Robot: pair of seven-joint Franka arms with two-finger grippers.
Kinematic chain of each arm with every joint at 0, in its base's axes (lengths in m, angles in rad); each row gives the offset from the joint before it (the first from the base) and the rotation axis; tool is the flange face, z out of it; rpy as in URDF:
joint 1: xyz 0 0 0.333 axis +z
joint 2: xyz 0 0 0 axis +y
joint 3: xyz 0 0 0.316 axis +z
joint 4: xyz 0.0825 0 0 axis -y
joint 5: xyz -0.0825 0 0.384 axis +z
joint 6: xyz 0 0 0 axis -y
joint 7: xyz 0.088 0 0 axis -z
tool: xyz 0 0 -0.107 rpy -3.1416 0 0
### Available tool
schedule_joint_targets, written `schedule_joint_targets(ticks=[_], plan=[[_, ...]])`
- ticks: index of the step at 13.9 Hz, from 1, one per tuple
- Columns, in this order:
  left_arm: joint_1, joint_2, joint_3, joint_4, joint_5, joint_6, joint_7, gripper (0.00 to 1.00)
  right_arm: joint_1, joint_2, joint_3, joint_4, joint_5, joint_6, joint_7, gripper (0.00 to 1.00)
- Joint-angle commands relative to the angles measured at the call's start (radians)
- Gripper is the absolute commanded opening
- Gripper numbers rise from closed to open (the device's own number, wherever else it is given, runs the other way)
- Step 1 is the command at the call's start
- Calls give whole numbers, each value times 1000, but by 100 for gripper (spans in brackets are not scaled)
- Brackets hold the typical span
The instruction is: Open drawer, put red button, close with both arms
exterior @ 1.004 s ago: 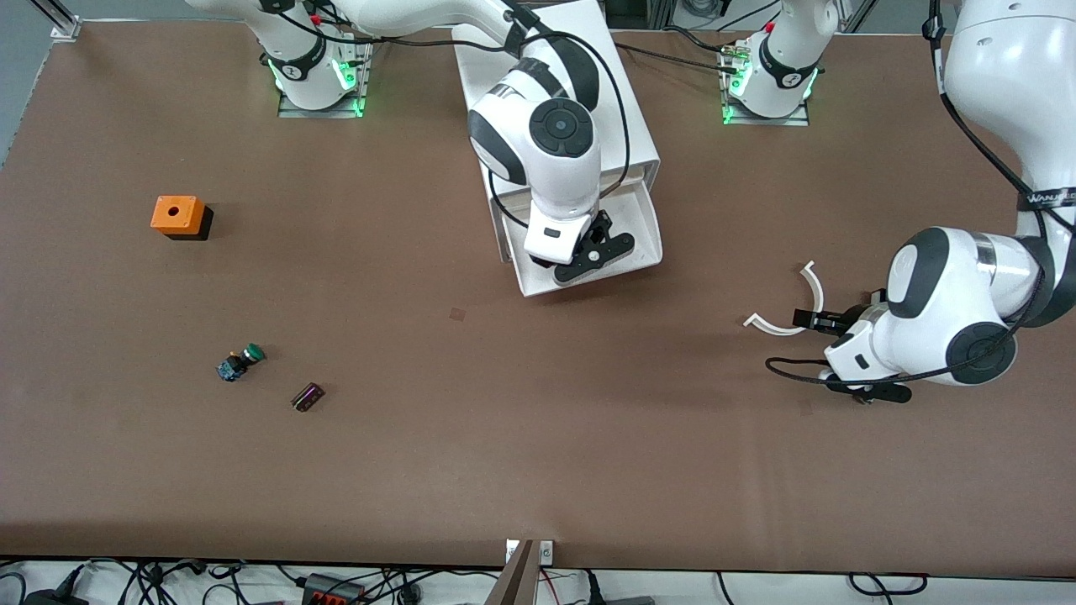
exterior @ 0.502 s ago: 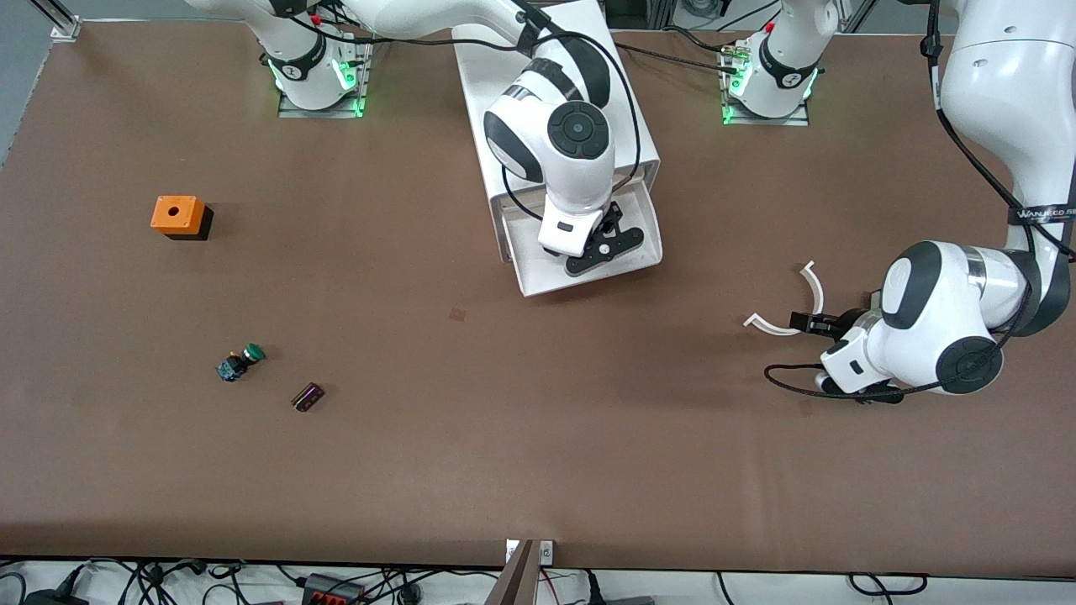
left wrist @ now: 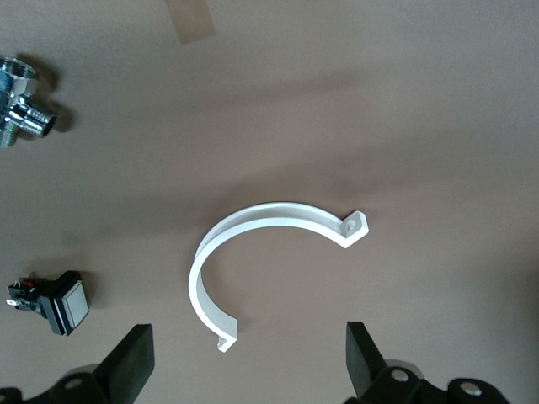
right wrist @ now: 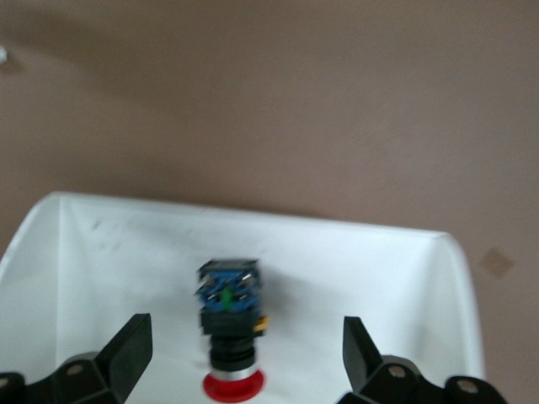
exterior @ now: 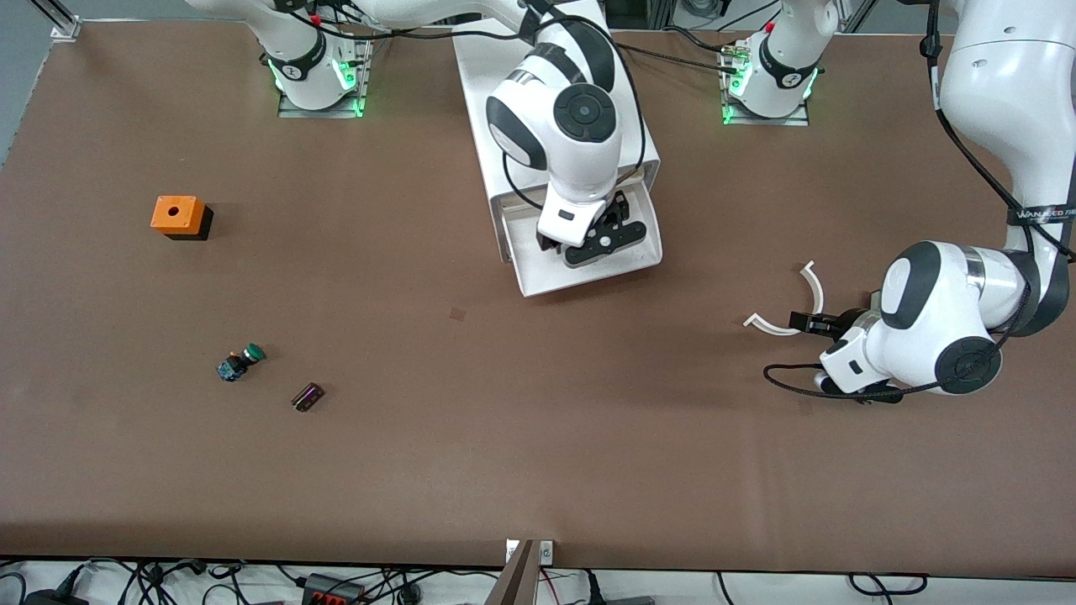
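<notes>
Red button (right wrist: pixel 229 337) loose in drawer (exterior: pixel 588 269), gaping right gripper (exterior: pixel 598 239) now higher.

**Readable markings**

Only one piece of lettering is showing clearly enough to read: a black band around the left arm (exterior: pixel 1041 213), at about 3 o'clock in the front view, is carrying white capitals that are reading roughly "WANJIEO", with the last letters running out of sight around the curve. Round emblems are sitting on the collars of both arm bases near 12 o'clock, but they are too small to make out. Both wrist views are showing no writing.
</notes>
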Motion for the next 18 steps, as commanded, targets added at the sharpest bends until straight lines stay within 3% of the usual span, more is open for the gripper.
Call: schedule_joint_targets(ticks=[1, 7, 14, 18], plan=[[0, 9, -13, -1, 13, -15, -27, 100, -51, -71, -60, 4, 5, -30, 15, 100], [-14, 10, -22, 1, -14, -13, -57, 100, -270, -124, -87, -8, 4, -60, -9, 100], [-72, 4, -25, 13, -40, -13, -67, 100, -531, -166, -85, -15, 14, -217, -273, 100], [-133, 4, -25, 13, -157, 36, -215, 100, -640, -213, -85, -38, 14, -255, -388, 100]])
